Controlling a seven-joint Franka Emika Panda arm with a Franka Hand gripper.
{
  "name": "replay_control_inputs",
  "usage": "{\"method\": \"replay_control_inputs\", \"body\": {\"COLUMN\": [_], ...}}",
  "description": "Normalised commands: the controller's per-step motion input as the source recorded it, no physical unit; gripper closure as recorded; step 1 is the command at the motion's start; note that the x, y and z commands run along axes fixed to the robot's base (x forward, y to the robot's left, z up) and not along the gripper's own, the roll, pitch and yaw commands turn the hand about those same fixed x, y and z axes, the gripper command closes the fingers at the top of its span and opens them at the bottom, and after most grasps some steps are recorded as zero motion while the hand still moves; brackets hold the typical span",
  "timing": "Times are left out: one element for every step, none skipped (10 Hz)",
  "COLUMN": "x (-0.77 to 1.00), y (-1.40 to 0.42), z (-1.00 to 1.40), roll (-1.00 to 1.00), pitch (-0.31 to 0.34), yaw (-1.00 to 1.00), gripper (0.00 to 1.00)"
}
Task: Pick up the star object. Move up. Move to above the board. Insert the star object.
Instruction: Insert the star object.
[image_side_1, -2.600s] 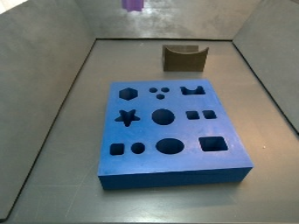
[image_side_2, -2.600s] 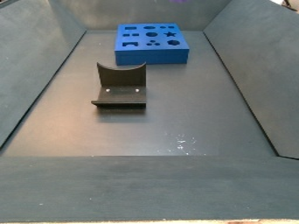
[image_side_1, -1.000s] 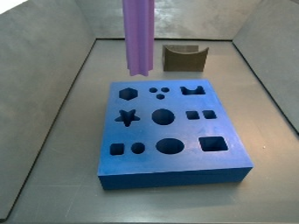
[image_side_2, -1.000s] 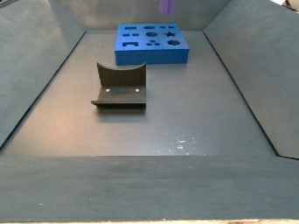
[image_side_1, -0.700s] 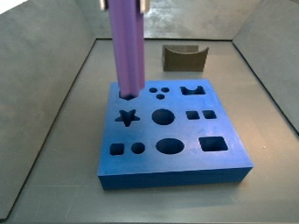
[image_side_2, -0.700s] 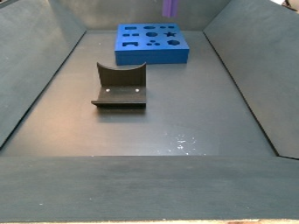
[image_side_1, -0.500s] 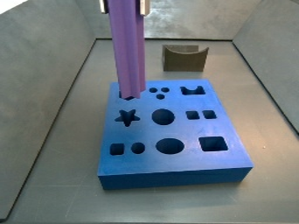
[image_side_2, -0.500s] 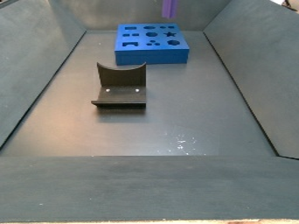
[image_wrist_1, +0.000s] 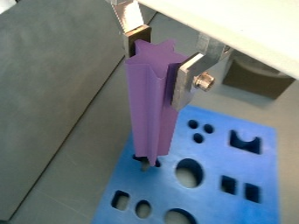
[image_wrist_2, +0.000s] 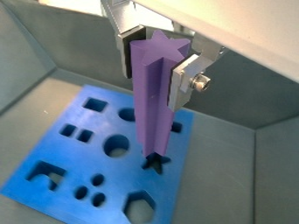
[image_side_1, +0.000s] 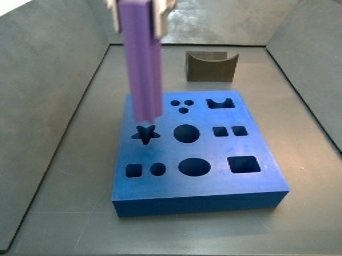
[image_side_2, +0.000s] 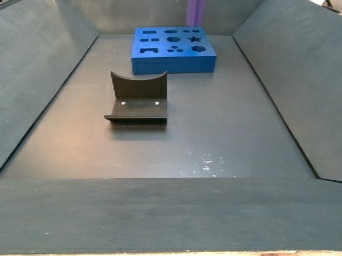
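The flat silver fingers (image_wrist_1: 191, 70) of the gripper (image_wrist_2: 156, 52) pinched the tall light-purple ridged star object (image_side_1: 142, 70) upright; since a moment earlier it had shifted toward six o'clock, over the thick blue board's (image_side_1: 261, 188) star hole (image_side_1: 146, 133), likely ready for insertion.

Lab test rig: grey walled bin (image_side_2: 54, 110), fixture (image_side_2: 136, 100).

Gripper (image_wrist_1: 156, 54) sits above the board, seen in both wrist views (image_wrist_2: 155, 51). Fingers (image_wrist_1: 191, 73) are flat silver plates with dark pads (one finger carries a round silver screw on its outer face). Pale cream housing spans the frame behind them. In a side view only a light sliver of the gripper (image_side_1: 138, 3) shows at the picture's edge.
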Motion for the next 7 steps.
{"method": "replay_control_inputs", "body": {"x": [0.0,0.0,0.32,0.37,0.01,0.08,0.09], "y": [0.01,-0.04,-0.06,0.0,0.0,-0.09,-0.02], "z": [-0.24,0.0,0.0,0.0,0.0,0.0,0.0], "roll": [-0.07,0.02,0.11,0.02,0.04,0.45,0.19], "pitch": [-0.073,0.0,0.054,0.064,0.021,0.176,0.094], "yaw": [-0.18,0.0,-0.05,-0.12,0.0,0.0,0.0], "gripper": [1.0,1.0,1.0,1.0,1.0,1.0,1.0]}}
